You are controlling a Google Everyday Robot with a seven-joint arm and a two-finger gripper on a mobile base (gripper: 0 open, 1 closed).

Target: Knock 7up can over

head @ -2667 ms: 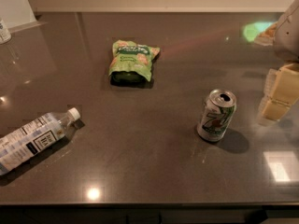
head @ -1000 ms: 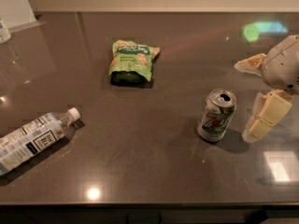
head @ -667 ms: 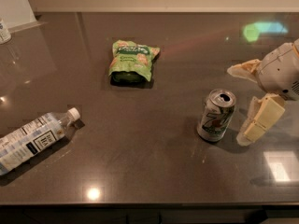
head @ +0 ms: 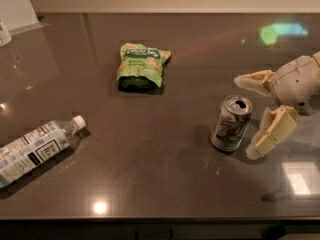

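Note:
The 7up can (head: 231, 123) stands upright on the dark table at the right, silver top up, white and green body with a slanted "7". My gripper (head: 248, 116) reaches in from the right edge, just right of the can. It is open. One cream finger (head: 254, 81) points left behind the can's top. The other finger (head: 270, 132) hangs down close beside the can's right side. I cannot tell whether it touches the can.
A green snack bag (head: 141, 65) lies at the back centre. A clear plastic water bottle (head: 35, 148) lies on its side at the front left. The dark table (head: 150, 169) has its front edge along the bottom. A white object (head: 4, 33) stands at the far left.
My gripper has moved left from the right edge toward the can and now brackets its right side. The can has stayed upright in the same place.

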